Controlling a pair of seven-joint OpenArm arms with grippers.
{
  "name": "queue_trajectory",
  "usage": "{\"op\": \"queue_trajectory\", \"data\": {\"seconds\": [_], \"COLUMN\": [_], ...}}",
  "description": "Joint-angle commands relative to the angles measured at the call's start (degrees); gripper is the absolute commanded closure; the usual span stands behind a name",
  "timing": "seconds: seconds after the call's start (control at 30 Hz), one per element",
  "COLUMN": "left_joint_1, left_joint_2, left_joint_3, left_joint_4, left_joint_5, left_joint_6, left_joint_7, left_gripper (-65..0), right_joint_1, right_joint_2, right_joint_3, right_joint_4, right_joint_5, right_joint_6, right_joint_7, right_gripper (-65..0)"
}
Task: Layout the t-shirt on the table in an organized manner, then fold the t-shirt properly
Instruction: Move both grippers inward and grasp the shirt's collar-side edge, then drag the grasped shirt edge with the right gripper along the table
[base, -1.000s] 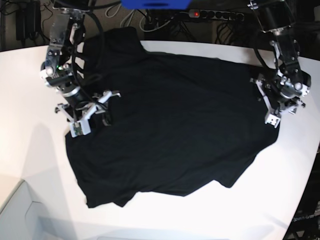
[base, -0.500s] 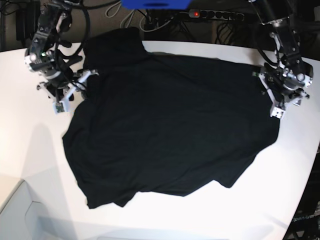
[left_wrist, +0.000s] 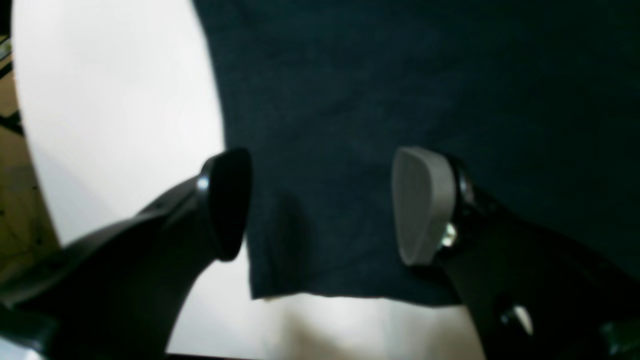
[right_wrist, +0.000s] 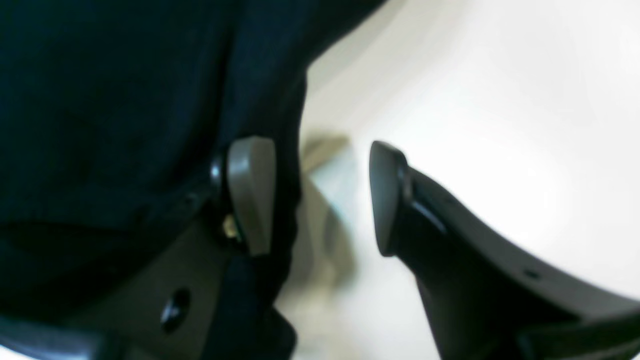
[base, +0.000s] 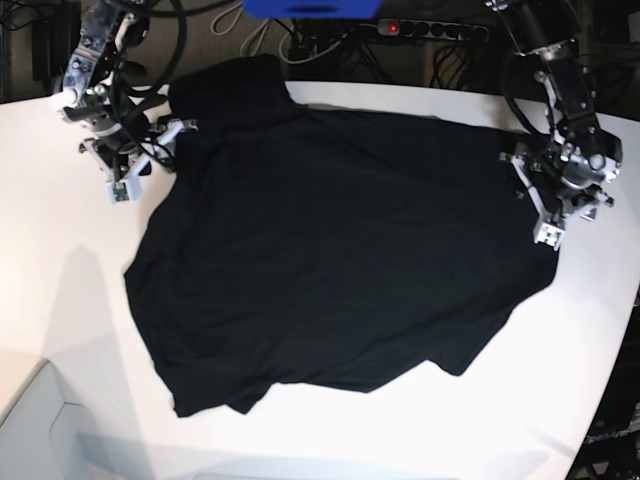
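Two arms stand at opposite sides of the t-shirt, which lies spread plain black side up across the middle of the white worktop, one sleeve reaching toward the far edge and the hem bunched unevenly at the near side. The left gripper hangs over the cloth's edge on the right of the base view; its wrist camera shows the jaws parted wide with nothing between them, one pad above the fabric and the other roughly over the line where cloth meets worktop, so a corner of the shirt sits just under the gap. That placement reads as a setup for pinching the edge. The right gripper sits at the opposite side, near the far sleeve; its jaws are also apart and empty, with one pad over the dark fabric and the other over bare worktop. Whether either pad touches the cloth cannot be told from these blurred views. Having both arms straddle opposite edges likely serves the laying-out stage: grasping two sides lets the shirt be pulled taut and squared. No fold is visible, so the folding itself looks not yet begun.
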Motion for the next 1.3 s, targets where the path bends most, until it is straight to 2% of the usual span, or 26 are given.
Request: {"op": "queue_trajectory", "data": {"seconds": [0.0, 0.2, 0.53, 0.6, 0.77, 0.83, 1.07, 1.17, 1.27], "left_joint_1": [-0.32, -0.15, 0.56, 0.56, 0.56, 0.56, 1.52, 1.52, 1.87], "left_joint_2": [-0.54, -0.10, 0.17, 0.17, 0.17, 0.25, 1.05, 1.31, 1.40], "left_joint_3": [-0.21, -0.38, -0.12, -0.12, -0.03, 0.06, 0.06, 0.06, 0.14], "left_joint_4": [1.16, 0.90, 1.07, 1.16, 0.98, 0.98, 1.25, 1.25, 1.25], "left_joint_5": [-0.14, -0.14, -0.14, -0.14, -0.14, -0.14, -0.14, -0.14, -0.14], "left_joint_6": [0.29, 0.29, 0.29, 0.29, 0.29, 0.29, 0.29, 0.29, 0.29], "left_joint_7": [-0.82, -0.82, -0.91, -0.91, -0.91, -0.91, -0.91, -0.91, -0.82], "left_gripper": [-43.1, -43.1, -43.1, -43.1, -43.1, -43.1, -43.1, -43.1, -43.1], "right_joint_1": [0.11, 0.73, 1.08, 1.34, 2.66, 3.01, 3.27, 4.42, 7.06], "right_joint_2": [0.24, 0.15, 0.15, 0.15, -0.91, -0.99, -0.56, -0.56, -0.56], "right_joint_3": [-0.55, -1.17, -2.05, -2.05, -2.22, -3.19, -14.09, -22.18, -32.55], "right_joint_4": [1.87, 2.13, 0.90, 0.64, 0.64, 0.64, 3.98, 6.09, 5.56], "right_joint_5": [0.91, 0.91, 0.91, 0.91, 0.91, 0.91, 0.64, -1.82, -7.44], "right_joint_6": [2.66, 2.66, 2.66, 2.66, 2.66, 2.66, 2.66, 2.66, -5.65], "right_joint_7": [0.89, -3.50, -3.94, -3.94, -4.03, -4.03, -4.03, -4.03, -4.03], "right_gripper": [-30.6, -30.6, -29.5, -25.0, 0.0, 0.0, 0.0, 0.0, 0.0]}}
